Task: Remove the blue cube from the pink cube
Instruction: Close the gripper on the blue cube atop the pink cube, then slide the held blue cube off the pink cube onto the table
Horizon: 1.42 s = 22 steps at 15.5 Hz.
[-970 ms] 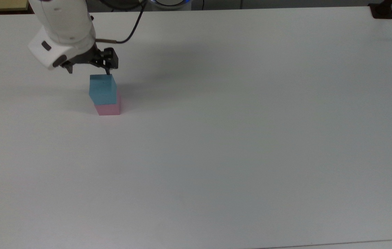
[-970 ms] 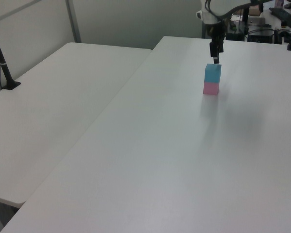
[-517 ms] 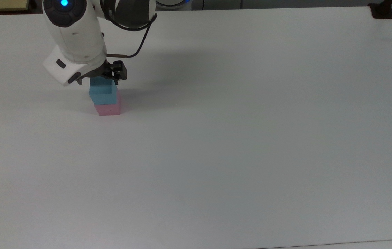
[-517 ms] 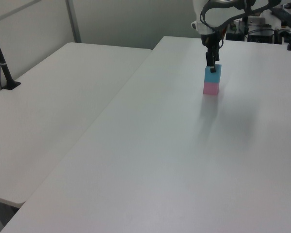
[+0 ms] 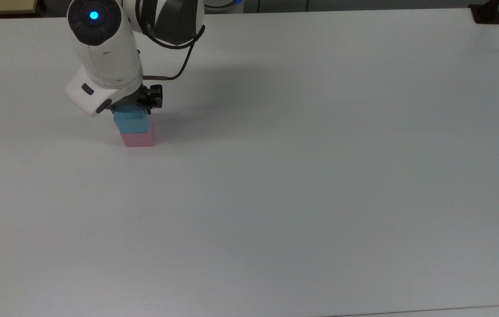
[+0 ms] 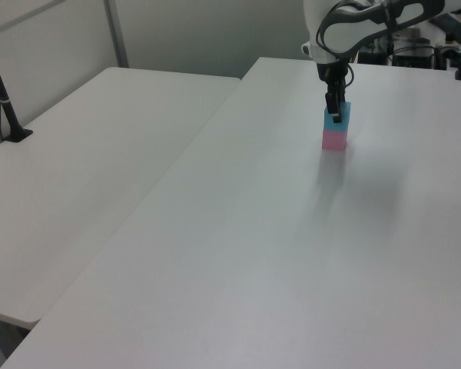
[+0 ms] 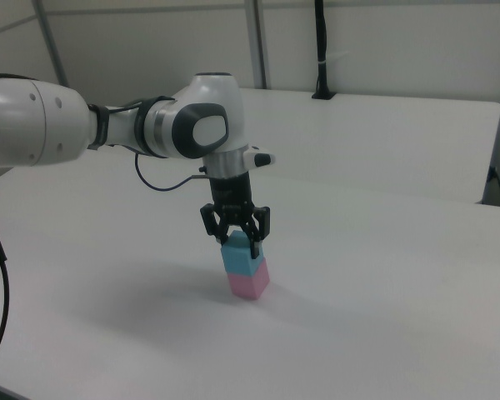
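Compared with a second ago, the gripper has come down from above the stack and is now straddling the blue cube, with the arm leaning further over it in the top view. In the right view the black fingers are reaching down over the cube's upper part, one on either side, spread about as wide as the cube; whether they are pressing on it I cannot tell. The blue cube itself is sitting where it was, squarely on the pink cube, the two touching and slightly offset at the edges. It is showing plain, matte, sky-blue faces and is matching the pale pink cube in size. The stack is standing on the white table, toward the top view's far left, and in the left view toward the far right.
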{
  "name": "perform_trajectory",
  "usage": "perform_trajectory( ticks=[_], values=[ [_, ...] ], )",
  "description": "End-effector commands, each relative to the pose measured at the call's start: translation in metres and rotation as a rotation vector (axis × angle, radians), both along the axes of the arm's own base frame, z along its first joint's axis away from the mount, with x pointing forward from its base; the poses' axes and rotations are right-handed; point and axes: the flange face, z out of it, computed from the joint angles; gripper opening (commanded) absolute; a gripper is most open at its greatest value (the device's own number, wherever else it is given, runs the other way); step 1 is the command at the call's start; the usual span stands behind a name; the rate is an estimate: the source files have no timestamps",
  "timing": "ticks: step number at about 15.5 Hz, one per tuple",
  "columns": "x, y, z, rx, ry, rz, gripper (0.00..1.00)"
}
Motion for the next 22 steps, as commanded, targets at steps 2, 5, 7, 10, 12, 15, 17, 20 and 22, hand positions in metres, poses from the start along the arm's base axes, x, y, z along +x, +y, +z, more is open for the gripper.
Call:
perform_trajectory(
  ticks=[2, 5, 7, 10, 12, 15, 17, 20, 22],
  values=[
    [-0.005, 0.001, 0.01, 0.0, -0.004, 0.033, 0.07],
    [-0.011, 0.009, 0.046, 0.032, 0.001, 0.007, 0.08],
    [-0.003, 0.046, 0.059, 0.074, -0.015, -0.003, 0.11],
    [0.008, 0.11, 0.037, 0.06, -0.008, -0.046, 0.16],
    [0.023, 0.166, 0.023, 0.073, -0.058, -0.017, 0.18],
    [0.044, 0.22, -0.009, 0.052, -0.114, -0.035, 0.21],
    [0.048, 0.247, -0.039, 0.034, -0.096, -0.002, 0.23],
    [0.05, 0.263, -0.069, 0.019, -0.08, 0.015, 0.35],
    [0.049, 0.265, -0.074, 0.016, -0.074, 0.017, 1.0]
  ],
)
